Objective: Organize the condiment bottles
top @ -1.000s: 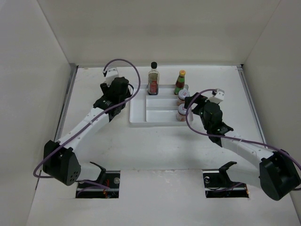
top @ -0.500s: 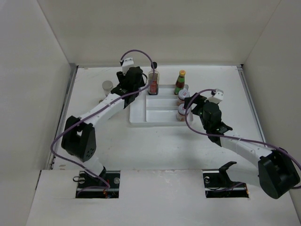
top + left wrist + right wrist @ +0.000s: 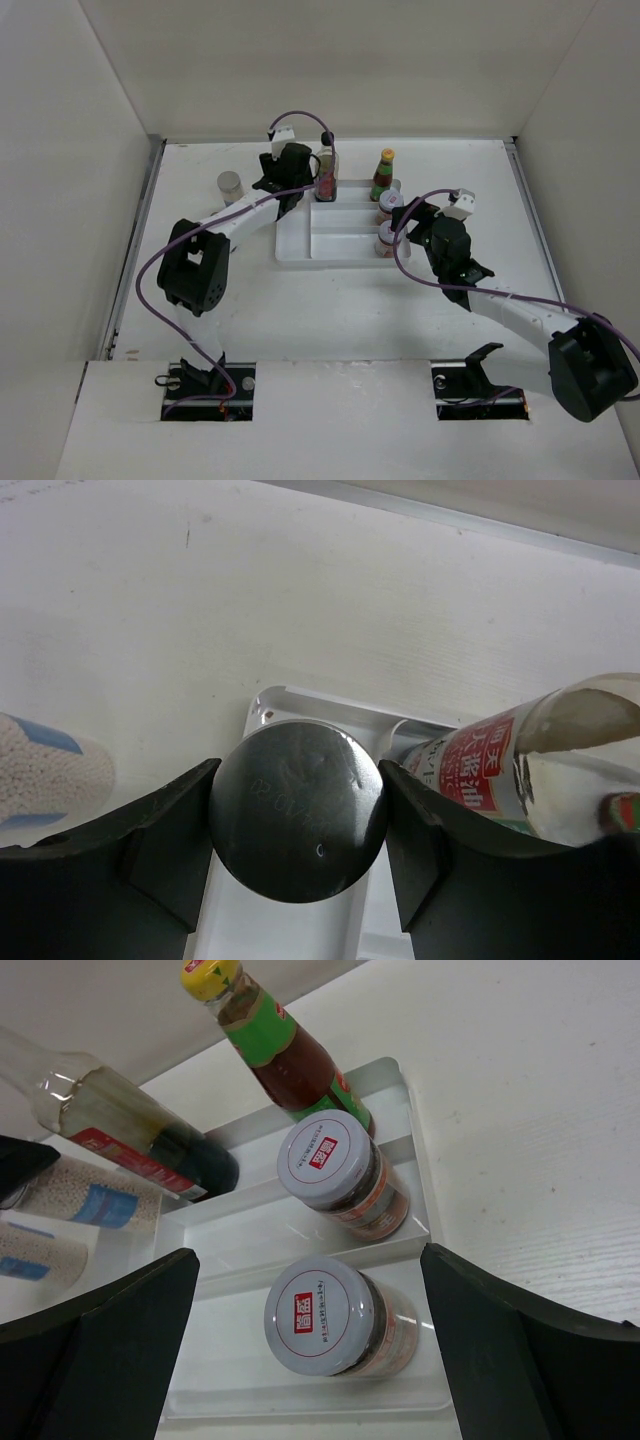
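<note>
On the far left, one grey-lidded blue-labelled jar stands alone on the surface, well apart from the white divided tray. The left gripper is clenched on the second grey-lidded jar, a finger pressed to each side of its round lid, at the tray's far-left corner. Whether the jar's base touches the tray floor cannot be told. Just right of it is the tall clear black-capped bottle (red label, dark contents at the bottom), upright in the tray's far row. Further right in that row stands the yellow-capped sauce bottle. Nearer, down the tray's right end, are the two pale-lidded reddish jars — one compartment apart. The right gripper hovers just beside them, fingers spread wide — grasping nothing.
</note>
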Controlling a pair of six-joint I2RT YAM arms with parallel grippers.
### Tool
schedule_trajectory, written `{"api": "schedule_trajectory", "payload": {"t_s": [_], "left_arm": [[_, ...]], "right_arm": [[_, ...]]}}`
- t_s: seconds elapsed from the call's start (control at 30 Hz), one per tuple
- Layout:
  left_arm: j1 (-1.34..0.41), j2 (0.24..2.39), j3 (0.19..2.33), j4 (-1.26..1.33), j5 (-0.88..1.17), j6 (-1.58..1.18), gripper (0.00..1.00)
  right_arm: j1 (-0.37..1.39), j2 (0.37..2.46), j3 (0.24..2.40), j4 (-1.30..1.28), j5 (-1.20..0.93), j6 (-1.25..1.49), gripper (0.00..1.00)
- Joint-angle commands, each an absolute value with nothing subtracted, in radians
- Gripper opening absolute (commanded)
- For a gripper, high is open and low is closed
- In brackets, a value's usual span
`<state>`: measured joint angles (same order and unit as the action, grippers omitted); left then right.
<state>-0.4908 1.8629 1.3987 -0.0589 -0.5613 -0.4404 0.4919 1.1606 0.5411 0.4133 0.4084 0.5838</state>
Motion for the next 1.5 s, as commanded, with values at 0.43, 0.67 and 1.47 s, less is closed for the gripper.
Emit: {"api": "schedule_trajectory", "payload": {"t_s": [0.43, 0.67, 1.47], "left_arm": [[-0.493, 1.649, 1.323, 0.054, -0.607, -0.416, 0.82], [-0.464, 1.421, 1.174, -0.055, -0.653, -0.437, 0.82], [-0.235, 1.275, 0.95, -0.268, -0.604, -0.554, 0.65]], "right_arm": [[0.492, 1.17, 0.548, 0.474, 0.407, 0.583, 1.0], [0.492, 1.172, 0.551, 0.476, 0.393, 0.581, 0.76], [0.492, 1.152, 0.537, 0.494, 0.388, 0.578, 0.61]]}}
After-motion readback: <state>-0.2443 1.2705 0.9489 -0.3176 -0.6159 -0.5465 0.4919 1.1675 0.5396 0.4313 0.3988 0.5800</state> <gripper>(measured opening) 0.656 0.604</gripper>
